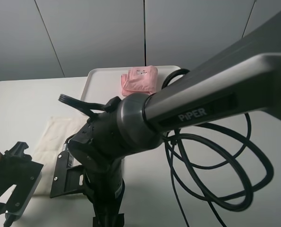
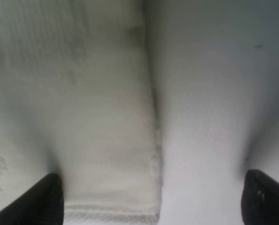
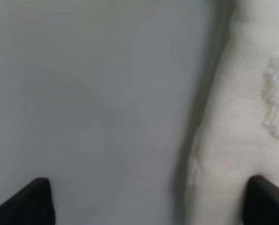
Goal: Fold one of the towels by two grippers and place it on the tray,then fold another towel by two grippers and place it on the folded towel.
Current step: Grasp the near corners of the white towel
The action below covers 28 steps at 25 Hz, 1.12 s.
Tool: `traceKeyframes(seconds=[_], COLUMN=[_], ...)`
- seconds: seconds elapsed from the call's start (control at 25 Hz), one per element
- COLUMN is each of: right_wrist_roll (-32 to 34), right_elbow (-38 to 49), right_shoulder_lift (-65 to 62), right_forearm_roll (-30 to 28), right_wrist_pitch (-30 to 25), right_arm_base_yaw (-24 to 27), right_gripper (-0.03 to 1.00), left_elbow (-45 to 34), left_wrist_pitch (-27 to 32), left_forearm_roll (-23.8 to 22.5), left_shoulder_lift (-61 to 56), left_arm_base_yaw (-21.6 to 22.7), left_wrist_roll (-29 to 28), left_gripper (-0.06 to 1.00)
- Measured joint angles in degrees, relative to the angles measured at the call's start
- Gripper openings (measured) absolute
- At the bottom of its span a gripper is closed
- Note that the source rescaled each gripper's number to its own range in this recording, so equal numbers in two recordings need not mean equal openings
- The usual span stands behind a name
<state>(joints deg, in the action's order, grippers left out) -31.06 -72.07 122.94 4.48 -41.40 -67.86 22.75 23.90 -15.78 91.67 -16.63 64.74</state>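
Grey panelled wall [image 1: 97, 33] at the back; white surface [image 1: 17, 101] below it, in good light.

1. Tray [image 1: 102, 78]: white, lying flat at the far middle of the surface. Its near edge is hidden behind the right arm [image 1: 201, 106].

2. Pink towel [image 1: 140, 80]: folded into a compact pad and resting on the tray, toward its right part. It is well apart from both hands.

3. Cream-white towel [image 1: 55, 137]: lying on the surface to the left of the middle, nearer the camera than the tray. It is partly covered from view by the right arm. Whether it touches the tray cannot be told.

4. Left hand [image 2: 153, 201]: fingers wide apart, gripping nothing. One corner of the cream-white towel [image 2: 101, 140] lies below and between the two fingertips, with its edge running away from the hand. Bare surface [image 2: 209, 117] fills the other side. Contact between fingertips and cloth cannot be confirmed; the view is blurred.

5. Right hand [image 3: 148, 201]: fingers apart, gripping nothing. An edge of the cream-white towel [image 3: 242, 117] lies inside the gap, close to one finger, and a raised embossed patch [image 3: 273, 103] shows on the cloth. Bare surface lies under the rest of the gap.

6. Right arm: reaches across the middle of the high view from the right and blocks sight of its own hand there. Left arm [image 1: 12, 170]: low at the near left corner.

7. Black cables [image 1: 216, 156]: looped loosely on the surface at the right.
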Motion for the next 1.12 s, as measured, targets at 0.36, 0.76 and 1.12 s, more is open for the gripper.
traceKeyframes(seconds=[0.36,0.76,1.12], right_wrist_roll=[0.25,0.46,0.46], right_elbow=[-0.09,-0.22,-0.22], right_shoulder_lift=[0.27,0.38,0.38], right_forearm_roll=[-1.59,-4.0,-4.48], right_wrist_pitch=[0.29,2.83,2.94], right_arm_base_yaw=[0.0,0.0,0.0], right_gripper=[0.76,0.0,0.0], left_elbow=[0.0,0.0,0.0], left_wrist_pitch=[-0.37,-0.37,-0.37], left_forearm_roll=[0.0,0.0,-0.51], left_shoulder_lift=[0.0,0.0,0.0], left_arm_base_yaw=[0.0,0.0,0.0], left_wrist_roll=[-0.44,-0.22,-0.17], left_gripper=[0.97,0.97,0.97])
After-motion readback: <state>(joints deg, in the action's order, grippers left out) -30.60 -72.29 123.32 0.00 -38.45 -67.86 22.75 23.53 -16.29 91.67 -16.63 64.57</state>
